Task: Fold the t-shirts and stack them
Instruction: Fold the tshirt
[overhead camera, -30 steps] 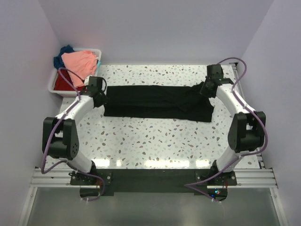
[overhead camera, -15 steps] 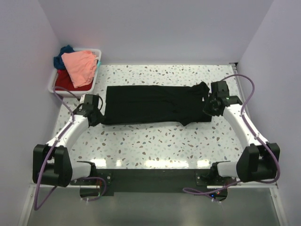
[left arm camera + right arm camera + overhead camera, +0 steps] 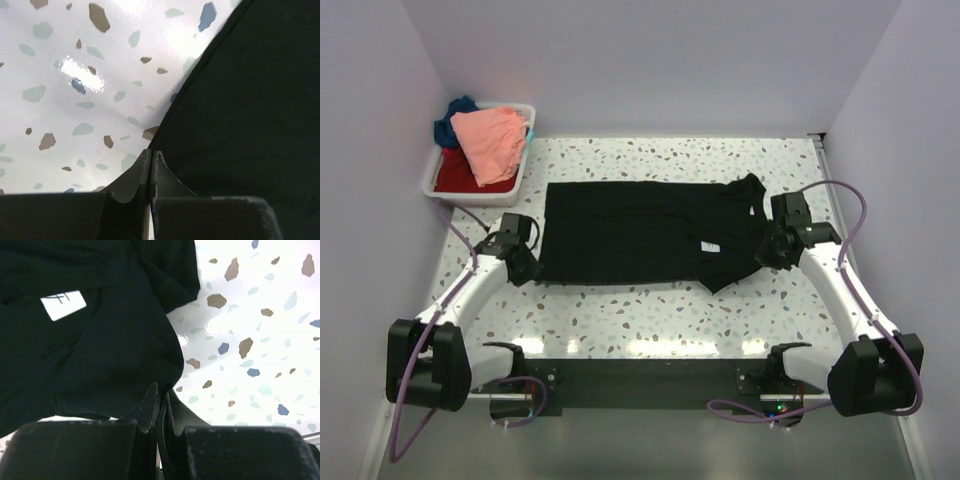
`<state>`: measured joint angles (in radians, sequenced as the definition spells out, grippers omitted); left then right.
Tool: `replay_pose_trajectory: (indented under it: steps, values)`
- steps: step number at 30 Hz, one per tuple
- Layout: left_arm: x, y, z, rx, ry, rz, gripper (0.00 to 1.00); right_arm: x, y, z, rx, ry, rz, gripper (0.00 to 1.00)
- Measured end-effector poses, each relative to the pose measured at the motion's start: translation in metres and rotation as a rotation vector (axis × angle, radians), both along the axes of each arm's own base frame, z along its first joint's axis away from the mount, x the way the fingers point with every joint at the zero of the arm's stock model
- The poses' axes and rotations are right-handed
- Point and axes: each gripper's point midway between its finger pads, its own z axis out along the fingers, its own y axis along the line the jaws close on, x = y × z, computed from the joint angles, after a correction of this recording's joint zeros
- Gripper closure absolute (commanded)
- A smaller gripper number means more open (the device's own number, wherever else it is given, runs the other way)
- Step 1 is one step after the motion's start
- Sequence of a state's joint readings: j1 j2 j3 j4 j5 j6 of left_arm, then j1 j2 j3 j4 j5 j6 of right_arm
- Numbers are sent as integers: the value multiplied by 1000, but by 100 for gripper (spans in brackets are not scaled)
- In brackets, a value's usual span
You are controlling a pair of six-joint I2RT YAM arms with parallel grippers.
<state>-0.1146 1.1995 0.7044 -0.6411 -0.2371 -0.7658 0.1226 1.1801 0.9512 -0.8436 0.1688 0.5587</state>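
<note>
The black t-shirt (image 3: 640, 232) lies stretched across the terrazzo table, its white neck label (image 3: 709, 246) showing near the right end. My left gripper (image 3: 528, 268) is shut on the shirt's near left corner; in the left wrist view (image 3: 152, 155) the jaws pinch the cloth edge (image 3: 240, 100). My right gripper (image 3: 767, 252) is shut on the shirt's right end; in the right wrist view (image 3: 161, 389) cloth (image 3: 100, 350) runs between the jaws, the label (image 3: 63, 304) above. The salmon-pink shirt (image 3: 490, 140), red shirt (image 3: 455, 175) and dark blue shirt (image 3: 453, 115) sit in the bin.
A white plastic bin (image 3: 525, 160) stands at the table's far left corner with the other shirts piled in it. Lilac walls close off the back and both sides. Bare table surface (image 3: 640, 310) lies between the shirt and the arm bases.
Both grippers have drawn the black shirt toward the near edge. The folded strip has opened wider, and the right end has turned over, showing the white label.
</note>
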Motion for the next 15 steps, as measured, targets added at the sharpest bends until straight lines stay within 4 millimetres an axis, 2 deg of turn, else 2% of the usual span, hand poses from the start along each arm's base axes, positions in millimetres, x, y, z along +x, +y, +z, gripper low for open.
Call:
replay_pose_trajectory:
  steps: [4, 9, 12, 15]
  values:
    - [-10, -1, -11, -2, 40, 12, 100, -7, -1, -5, -3, 23, -8, 100]
    - [-5, 0, -21, 10, 88, 32, 100, -3, -6, -4, -26, 17, -30, 100]
    - [14, -1, -17, 22, 79, 35, 100, 7, -8, 4, -44, -6, -41, 100]
    - [45, -1, -5, 31, 28, 41, 100, 27, -11, 17, -61, -52, -54, 100]
